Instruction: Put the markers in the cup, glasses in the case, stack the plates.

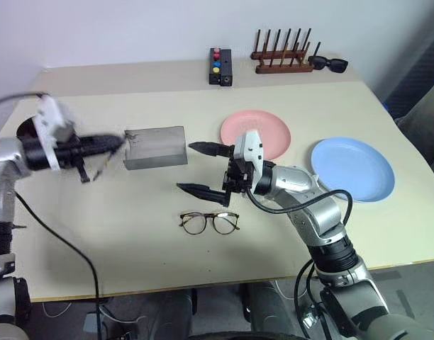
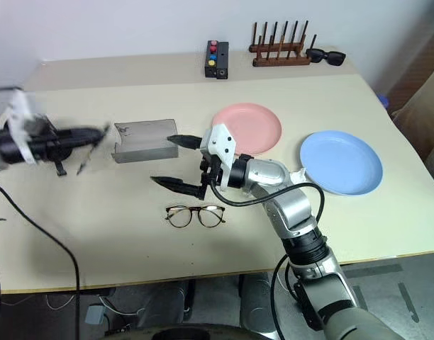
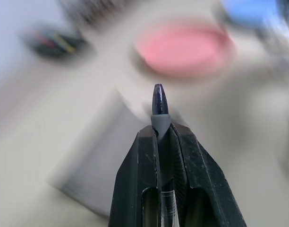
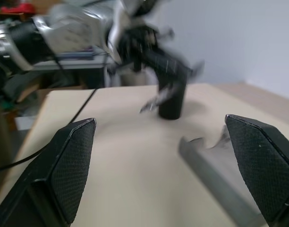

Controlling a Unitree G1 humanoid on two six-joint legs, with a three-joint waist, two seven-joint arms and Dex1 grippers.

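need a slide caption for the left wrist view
Left gripper shut on a marker, aimed toward the pink plate.

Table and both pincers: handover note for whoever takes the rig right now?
Left pincer: shut on a marker, held above the table's left side, near the case.
Right pincer: open, holding nothing, hovering mid-table above the glasses.
Cup: black, upright at the far left of the table, partly behind the left arm; contents cannot be seen.
Case lies open and looks empty. Glasses lie on the table near the front edge.
Pink plate and blue plate lie apart, unstacked.
Done: one marker picked up.
Left: marker into cup, glasses into case, stack plates.
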